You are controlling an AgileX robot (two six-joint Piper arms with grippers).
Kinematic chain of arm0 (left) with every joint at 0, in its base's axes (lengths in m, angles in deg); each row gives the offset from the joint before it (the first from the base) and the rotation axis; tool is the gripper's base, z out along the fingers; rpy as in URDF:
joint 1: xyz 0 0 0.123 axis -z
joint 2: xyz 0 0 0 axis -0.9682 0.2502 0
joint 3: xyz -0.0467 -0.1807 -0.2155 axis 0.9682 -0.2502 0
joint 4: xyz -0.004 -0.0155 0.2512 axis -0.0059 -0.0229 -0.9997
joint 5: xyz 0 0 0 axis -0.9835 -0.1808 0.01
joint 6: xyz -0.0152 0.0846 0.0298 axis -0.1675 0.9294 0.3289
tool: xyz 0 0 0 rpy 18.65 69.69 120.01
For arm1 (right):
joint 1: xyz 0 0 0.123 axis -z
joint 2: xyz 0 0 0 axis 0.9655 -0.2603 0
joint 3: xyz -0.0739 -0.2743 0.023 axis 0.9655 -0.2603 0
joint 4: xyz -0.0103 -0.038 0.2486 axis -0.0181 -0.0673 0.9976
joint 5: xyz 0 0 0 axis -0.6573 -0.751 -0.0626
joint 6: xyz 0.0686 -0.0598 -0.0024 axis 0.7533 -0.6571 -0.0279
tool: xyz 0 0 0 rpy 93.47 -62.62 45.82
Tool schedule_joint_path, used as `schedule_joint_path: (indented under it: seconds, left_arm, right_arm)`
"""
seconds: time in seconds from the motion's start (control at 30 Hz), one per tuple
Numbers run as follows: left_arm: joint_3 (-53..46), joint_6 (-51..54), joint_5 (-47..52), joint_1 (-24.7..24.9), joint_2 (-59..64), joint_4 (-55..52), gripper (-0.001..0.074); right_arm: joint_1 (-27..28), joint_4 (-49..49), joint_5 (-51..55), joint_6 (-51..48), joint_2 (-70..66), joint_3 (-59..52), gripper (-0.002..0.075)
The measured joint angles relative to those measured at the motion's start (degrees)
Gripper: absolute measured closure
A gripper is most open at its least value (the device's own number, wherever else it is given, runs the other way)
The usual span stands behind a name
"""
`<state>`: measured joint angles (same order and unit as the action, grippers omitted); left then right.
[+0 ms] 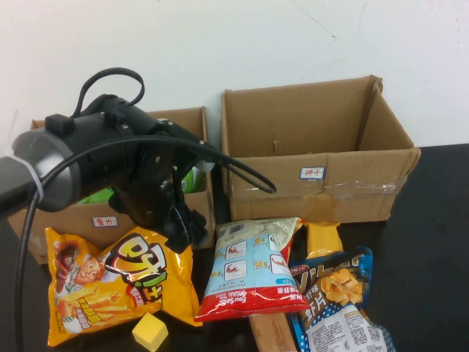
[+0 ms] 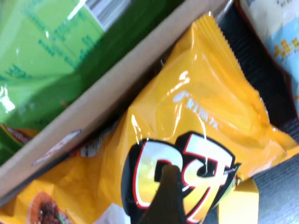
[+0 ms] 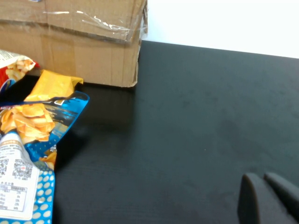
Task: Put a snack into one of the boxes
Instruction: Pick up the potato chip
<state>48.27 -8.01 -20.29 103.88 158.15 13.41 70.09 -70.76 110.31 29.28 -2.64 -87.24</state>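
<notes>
While our left pincer (image 1: 183,224) hovers, grip unclear, over the yellow snack bag (image 1: 110,282) beside the left box (image 1: 192,121), and our right pincer (image 3: 264,198) rests closed, slippery film risks escaping.

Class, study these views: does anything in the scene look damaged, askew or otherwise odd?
Yes. The larger cardboard box has a splayed right flap and wrinkled tape along its front. Snack bags lie overlapped: the light-blue bag leans over the blue chips bag. The left claw hovers at the yellow snack bag; the right claw is parked shut.
</notes>
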Motion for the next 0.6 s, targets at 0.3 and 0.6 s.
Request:
schedule_joint_path:
  seconds: [0.3, 0.6]
  left_arm:
    - [0.00, 5.29, -4.85, 0.00, 0.00, -0.37, 0.0104]
    - [0.00, 10.92, -6.76, 0.00, 5.96, -0.92, 0.0043]
  right_arm:
    - [0.00, 0.00, 0.00, 0.00, 0.00, 0.00, 0.0727]
    - [0.00, 0.00, 0.00, 0.00, 0.00, 0.00, 0.0727]
